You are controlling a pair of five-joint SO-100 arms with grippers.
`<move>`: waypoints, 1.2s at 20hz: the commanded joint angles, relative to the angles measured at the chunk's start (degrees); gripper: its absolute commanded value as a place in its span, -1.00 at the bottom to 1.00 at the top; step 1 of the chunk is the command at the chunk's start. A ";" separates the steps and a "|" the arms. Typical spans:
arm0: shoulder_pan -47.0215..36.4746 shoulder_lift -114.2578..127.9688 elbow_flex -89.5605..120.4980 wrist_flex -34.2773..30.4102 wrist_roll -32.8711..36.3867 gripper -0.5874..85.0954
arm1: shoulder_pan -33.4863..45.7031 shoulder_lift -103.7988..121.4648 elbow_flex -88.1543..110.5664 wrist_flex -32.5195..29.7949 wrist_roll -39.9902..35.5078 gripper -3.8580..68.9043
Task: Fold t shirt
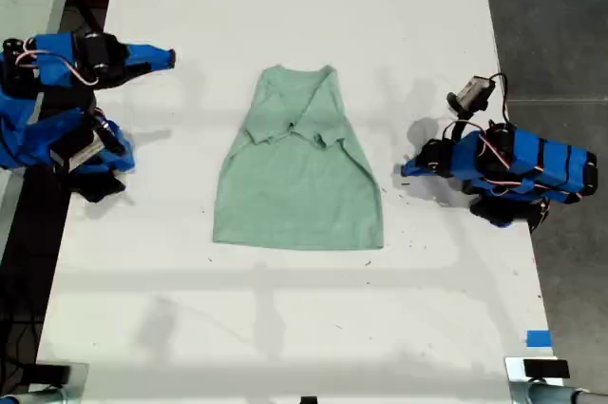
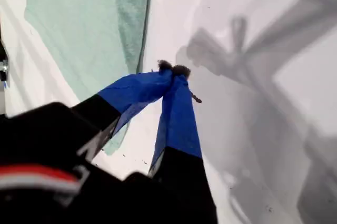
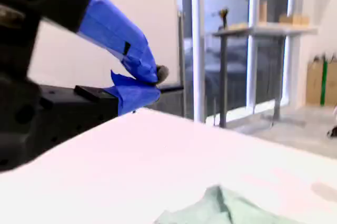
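The t shirt (image 1: 299, 176) lies flat in the middle of the white table (image 1: 285, 328), pale mint green, with both sleeves folded in over its chest. My first gripper (image 1: 407, 170) is at the exterior view's right, just off the shirt's side edge. In the first wrist view the first gripper (image 2: 171, 71) is shut and empty over bare table, with the t shirt (image 2: 89, 23) beside it. My second gripper (image 1: 169, 59) is at the exterior view's left, raised and well away from the shirt. In its own view the second gripper (image 3: 154, 81) is shut on nothing, and a corner of the t shirt (image 3: 226, 211) shows below.
A strip of blue tape (image 1: 538, 337) sits near the table's edge at the exterior view's lower right. Dark floor (image 1: 551, 24) borders the table on that side. Small mounts (image 1: 537, 371) stand at the near corners.
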 commanded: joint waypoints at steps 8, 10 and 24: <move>4.83 23.73 45.35 -10.99 2.02 -0.99 | -0.53 0.70 2.55 -0.26 0.18 -0.92; 3.34 23.73 45.53 -10.55 1.93 -0.99 | -0.53 0.70 2.55 -0.18 0.18 -0.92; 3.34 23.73 45.62 -10.11 0.97 -0.99 | -0.53 0.70 2.55 -0.18 0.35 -0.92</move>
